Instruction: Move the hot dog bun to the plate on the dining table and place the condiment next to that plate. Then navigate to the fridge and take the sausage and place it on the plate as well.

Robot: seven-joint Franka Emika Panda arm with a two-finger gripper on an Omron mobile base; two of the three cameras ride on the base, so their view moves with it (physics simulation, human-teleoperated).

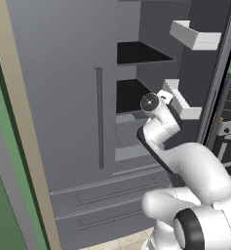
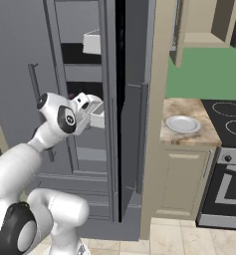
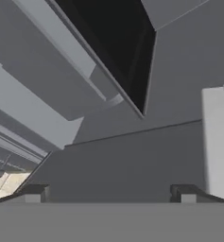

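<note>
The dark grey fridge [image 1: 63,97] stands in front of me with its left door shut and its long vertical handle [image 1: 99,117] showing. Its right door [image 1: 209,63] is swung open and carries white bins [image 1: 195,35]. Black inner shelves [image 1: 135,53] show in the opening. My arm reaches toward that opening at the height of the lower shelf [image 1: 129,95]. In the hand view my gripper [image 3: 108,194] is open with nothing between its fingertips [image 3: 34,192], facing the grey fridge interior [image 3: 132,156] and a black shelf recess [image 3: 118,42]. The sausage, bun, condiment and dining table are out of view.
The open fridge door [image 2: 134,124] stands edge-on just right of my hand. Beyond it a marbled counter [image 2: 181,107] over cream cabinets holds a small white plate [image 2: 182,123], with a stove [image 2: 229,119] further right. Fridge drawers [image 1: 107,195] lie below.
</note>
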